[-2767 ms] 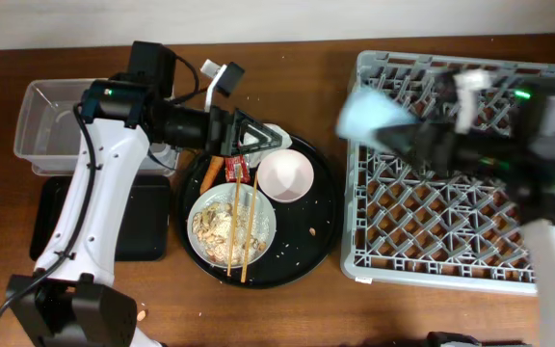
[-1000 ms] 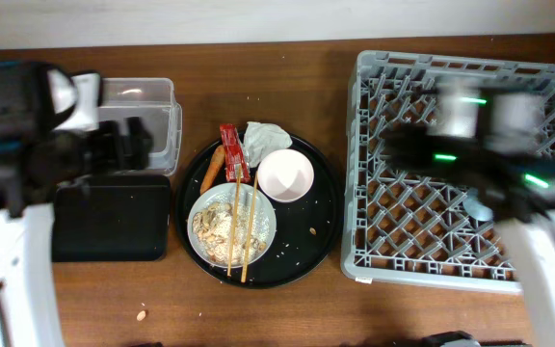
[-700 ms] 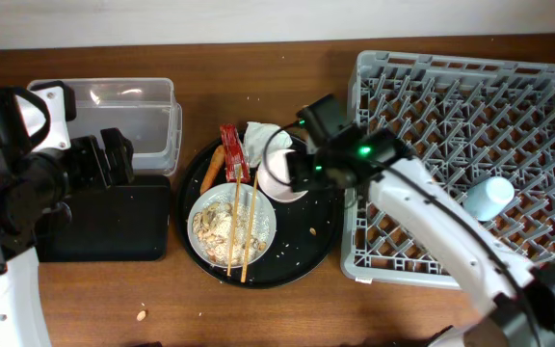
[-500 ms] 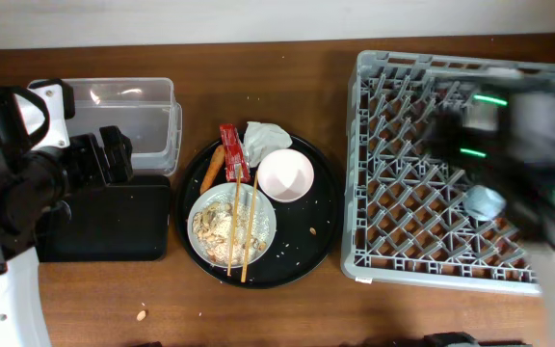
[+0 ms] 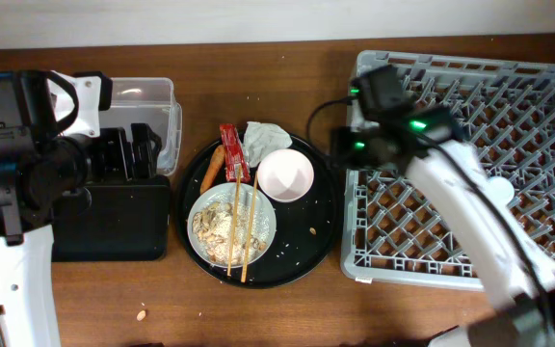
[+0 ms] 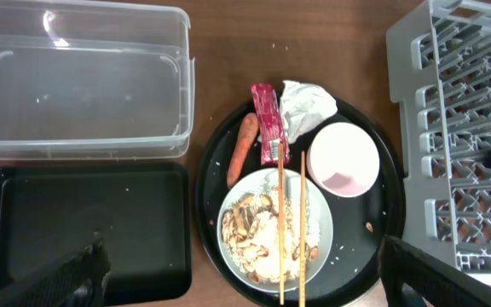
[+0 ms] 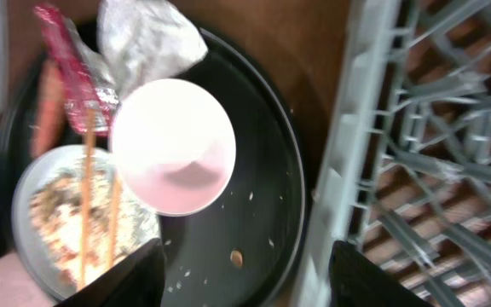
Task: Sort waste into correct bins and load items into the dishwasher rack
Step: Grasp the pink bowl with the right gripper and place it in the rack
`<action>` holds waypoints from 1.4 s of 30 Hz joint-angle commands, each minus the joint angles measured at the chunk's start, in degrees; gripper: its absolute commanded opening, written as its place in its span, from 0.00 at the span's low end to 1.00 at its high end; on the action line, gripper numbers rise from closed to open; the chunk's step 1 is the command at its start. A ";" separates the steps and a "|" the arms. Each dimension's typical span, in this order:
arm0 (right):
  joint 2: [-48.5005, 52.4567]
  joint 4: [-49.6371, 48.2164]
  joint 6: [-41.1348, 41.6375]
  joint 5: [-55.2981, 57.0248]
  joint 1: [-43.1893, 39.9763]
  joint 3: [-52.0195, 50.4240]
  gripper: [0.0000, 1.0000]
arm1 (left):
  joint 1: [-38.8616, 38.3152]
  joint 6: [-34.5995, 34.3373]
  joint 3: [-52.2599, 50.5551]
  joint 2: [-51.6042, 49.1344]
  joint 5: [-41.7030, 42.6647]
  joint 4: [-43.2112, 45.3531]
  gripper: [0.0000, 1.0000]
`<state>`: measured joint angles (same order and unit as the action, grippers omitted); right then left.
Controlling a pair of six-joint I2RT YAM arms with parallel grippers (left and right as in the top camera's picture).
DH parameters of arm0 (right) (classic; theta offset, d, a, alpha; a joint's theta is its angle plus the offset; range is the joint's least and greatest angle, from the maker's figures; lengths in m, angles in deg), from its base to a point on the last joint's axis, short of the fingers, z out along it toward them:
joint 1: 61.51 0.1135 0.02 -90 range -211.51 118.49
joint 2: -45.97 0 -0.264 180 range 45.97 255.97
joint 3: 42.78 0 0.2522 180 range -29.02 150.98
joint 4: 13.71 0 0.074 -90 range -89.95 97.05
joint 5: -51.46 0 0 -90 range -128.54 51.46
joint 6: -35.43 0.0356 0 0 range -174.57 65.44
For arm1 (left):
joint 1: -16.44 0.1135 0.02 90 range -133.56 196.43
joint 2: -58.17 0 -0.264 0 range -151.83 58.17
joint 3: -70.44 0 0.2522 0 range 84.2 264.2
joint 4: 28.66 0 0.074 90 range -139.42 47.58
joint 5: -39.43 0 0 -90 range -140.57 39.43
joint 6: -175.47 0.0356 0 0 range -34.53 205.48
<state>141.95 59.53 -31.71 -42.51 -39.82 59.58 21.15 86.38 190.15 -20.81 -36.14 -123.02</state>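
White bowl [image 6: 343,159] — round, empty, perhaps pink-tinted — beside crumpled napkin [image 6: 307,107]

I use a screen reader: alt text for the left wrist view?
Round black tray holding a dish of food scraps with chopsticks across it, a white bowl, napkin, red wrapper and orange food piece. Clear tub and black bin at left, grey rack at right.
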 commanded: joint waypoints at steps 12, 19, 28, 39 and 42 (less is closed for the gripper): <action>22.21 -6.21 4.50 -2.84 5.57 -0.31 0.25 | -0.07 1.33 0.26 0.13 0.79 -0.07 0.99; 8.81 -3.56 4.37 6.78 -0.44 0.35 0.04 | -0.07 1.33 0.26 0.13 0.79 -0.07 0.99; -16.06 1.77 0.39 36.68 -6.05 0.35 0.04 | -0.07 1.33 0.26 0.13 0.79 -0.07 0.99; -6.12 0.13 -5.60 69.79 -19.85 0.35 0.04 | -0.07 1.33 0.26 0.13 0.79 -0.07 0.99; 1.20 -0.72 -6.62 69.81 -18.93 0.35 0.04 | -0.07 1.33 0.26 0.13 0.79 -0.07 0.99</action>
<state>137.21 58.73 -36.74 24.85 -59.38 59.69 21.15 86.60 190.17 -20.81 -35.96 -123.24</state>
